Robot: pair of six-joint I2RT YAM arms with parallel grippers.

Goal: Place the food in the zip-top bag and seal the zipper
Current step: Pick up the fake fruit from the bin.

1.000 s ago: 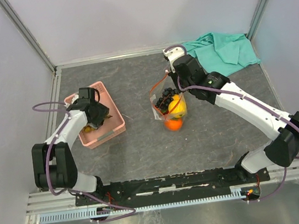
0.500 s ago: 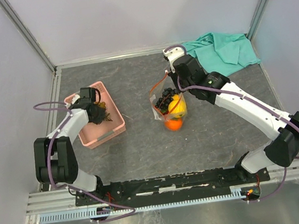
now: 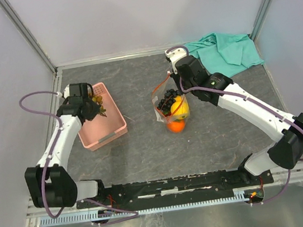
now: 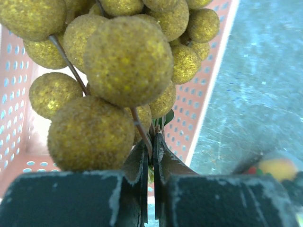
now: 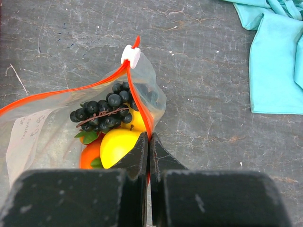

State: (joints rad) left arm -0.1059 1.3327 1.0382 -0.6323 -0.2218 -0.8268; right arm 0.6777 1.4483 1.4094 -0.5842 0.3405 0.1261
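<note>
A bunch of yellow-olive berries [image 4: 118,71] hangs from its stem, which my left gripper [image 4: 152,142] is shut on above the pink basket [image 3: 111,125]. From above, the berries [image 3: 98,103] show at the left gripper [image 3: 95,107]. The clear zip-top bag [image 5: 33,127] stands open at mid-table. In it lie dark grapes [image 5: 106,113], a yellow lemon [image 5: 118,144] and an orange [image 5: 90,153]. My right gripper [image 5: 149,139] is shut on the bag's orange-red zipper [image 5: 142,111] edge, below its white slider [image 5: 130,55]. The top view shows the bag [image 3: 170,108] under the right gripper [image 3: 179,90].
A teal cloth [image 3: 224,51] lies crumpled at the back right corner. The pink slotted basket sits at the left of the grey table [image 3: 211,139]. Metal frame posts and pale walls close in the back and both sides.
My left gripper has shut on the berry stem and lifted the bunch up and back out of the pink basket. The right arm and the bag have stayed still.
</note>
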